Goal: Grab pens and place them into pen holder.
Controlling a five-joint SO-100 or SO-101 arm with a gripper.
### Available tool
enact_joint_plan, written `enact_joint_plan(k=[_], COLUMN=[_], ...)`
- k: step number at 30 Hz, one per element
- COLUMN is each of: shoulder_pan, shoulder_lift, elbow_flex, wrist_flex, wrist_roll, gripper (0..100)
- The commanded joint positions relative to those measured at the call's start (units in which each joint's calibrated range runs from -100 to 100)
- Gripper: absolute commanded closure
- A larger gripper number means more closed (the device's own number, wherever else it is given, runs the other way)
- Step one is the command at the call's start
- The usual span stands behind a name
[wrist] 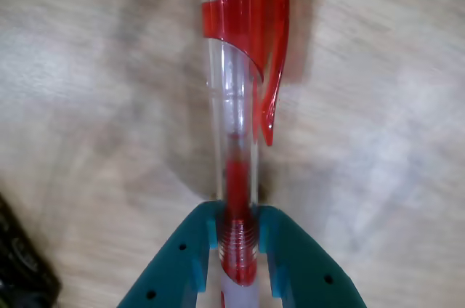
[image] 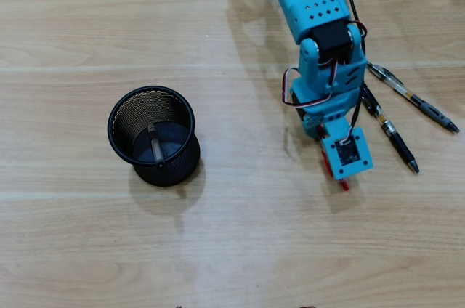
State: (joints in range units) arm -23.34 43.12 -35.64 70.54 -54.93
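Right of the round black wire-mesh pen holder (image: 154,136), well apart from it in the overhead view, the light-blue plastic arm (image: 312,17) reaches down over the pale wood-grain table (image: 73,250). Its teal two-finger gripper (wrist: 238,246) is clamped on a clear pen w/ red clip and red ink tube (wrist: 236,97): in the wrist view both fingers (wrist: 185,264) press the barrel from either side, just at the ribbed red section, and the pen runs straight up the pic w/ the clip at the top. From overhead a small red tip (image: 343,184) pokes out below the wrist camera block, the side of the arm farthest from its base, and more red shows along the block's left edge; rest of that pen is hidden under the arm. Can't tell if the pen is lifted or touching the table. Inside the holder, one slim pen (image: 155,144) already leans against the mesh wall. Further from the holder than the arm, two black-and-clear pens lie flat on the table, both slanting down to the right: one (image: 392,134) just beside the arm, the other (image: 414,99) beyond it, near but apart. Dark blurry object (wrist: 22,264) at the wrist view's lower left, too blurred to ID.
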Motion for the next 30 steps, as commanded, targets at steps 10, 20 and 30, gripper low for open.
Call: enact_joint_plan(k=[10, 20, 30], shoulder_pan=[18.91, 25.92, 30.12], shoulder_lift=[-52.84, -55.63, -52.25], elbow_flex=[21.65, 73.8, 69.72], wrist_flex=[-37.32, -85.8, -89.58], wrist_roll=[12.17, 3.28, 5.06], gripper=[98, 98, 98])
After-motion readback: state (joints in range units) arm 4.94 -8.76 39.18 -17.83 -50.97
